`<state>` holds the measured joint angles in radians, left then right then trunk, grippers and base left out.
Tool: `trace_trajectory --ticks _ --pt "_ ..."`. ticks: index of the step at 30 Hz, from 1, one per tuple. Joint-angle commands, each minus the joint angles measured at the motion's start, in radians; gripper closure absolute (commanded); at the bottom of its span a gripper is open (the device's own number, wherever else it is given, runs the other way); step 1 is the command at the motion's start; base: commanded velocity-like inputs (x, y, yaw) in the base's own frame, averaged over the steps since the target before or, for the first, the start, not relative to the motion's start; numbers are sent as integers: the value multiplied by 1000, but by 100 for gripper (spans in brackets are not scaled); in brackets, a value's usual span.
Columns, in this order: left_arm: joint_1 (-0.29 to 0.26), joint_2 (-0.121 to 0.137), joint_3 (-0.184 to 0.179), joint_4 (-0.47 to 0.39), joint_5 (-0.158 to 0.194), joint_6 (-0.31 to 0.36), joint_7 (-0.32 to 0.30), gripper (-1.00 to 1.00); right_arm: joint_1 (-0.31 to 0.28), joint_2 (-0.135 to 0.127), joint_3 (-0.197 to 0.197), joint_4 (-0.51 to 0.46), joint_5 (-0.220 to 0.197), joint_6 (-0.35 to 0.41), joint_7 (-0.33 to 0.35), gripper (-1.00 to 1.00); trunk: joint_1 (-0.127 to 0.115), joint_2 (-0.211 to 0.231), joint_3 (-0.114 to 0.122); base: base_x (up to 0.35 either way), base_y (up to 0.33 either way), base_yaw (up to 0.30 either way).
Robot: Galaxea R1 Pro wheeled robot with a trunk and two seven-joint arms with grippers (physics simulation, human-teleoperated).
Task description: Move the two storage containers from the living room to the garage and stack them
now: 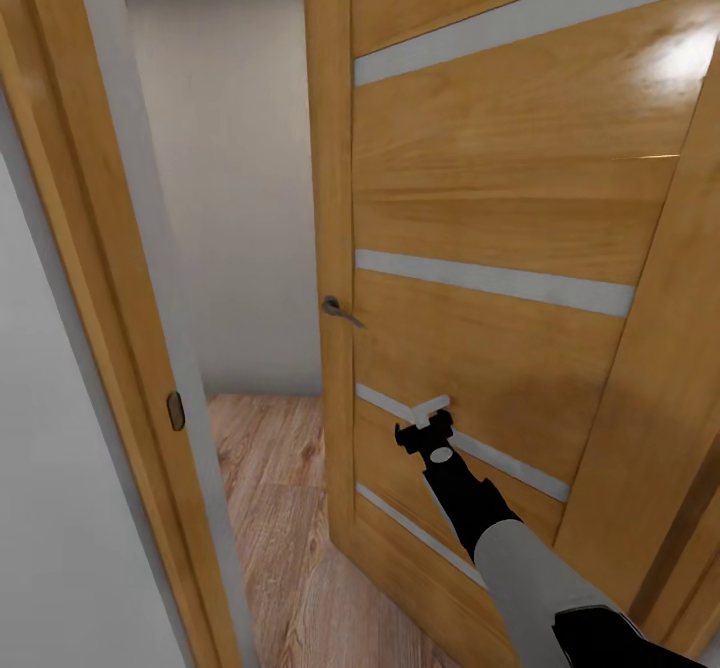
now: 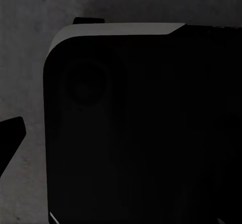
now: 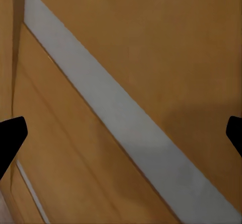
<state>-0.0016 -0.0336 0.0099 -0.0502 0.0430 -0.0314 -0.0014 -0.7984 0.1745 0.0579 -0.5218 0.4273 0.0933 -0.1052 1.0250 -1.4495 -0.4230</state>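
With its jaws apart and empty, the right gripper (image 1: 425, 435) presses the wooden door (image 1: 500, 328), which could swing back and jam the arm.

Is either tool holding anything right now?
No. The right tool is open against the wooden door, gripping nothing. The left tool looks empty too.

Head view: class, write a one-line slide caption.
Right gripper reaches against a half-open wooden door, plank floor beyond.
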Motion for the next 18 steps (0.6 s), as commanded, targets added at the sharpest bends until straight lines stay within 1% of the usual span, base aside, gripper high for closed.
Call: trace_trajectory --ticks 1,9,18 --pt "0 0 1 0 5 -2 0 -100 -1 0 -1 -1 16 10 -10 -100 0 0 -1 0 0 0" --pt "0 0 2 -1 4 -4 0 -100 -1 0 -5 1 13 -10 -11 -100 0 0 -1 16 -6 0" --pt "0 0 1 0 5 -2 0 -100 0 0 -6 2 9 -10 -10 -100 0 0 -1 167 -120 0"
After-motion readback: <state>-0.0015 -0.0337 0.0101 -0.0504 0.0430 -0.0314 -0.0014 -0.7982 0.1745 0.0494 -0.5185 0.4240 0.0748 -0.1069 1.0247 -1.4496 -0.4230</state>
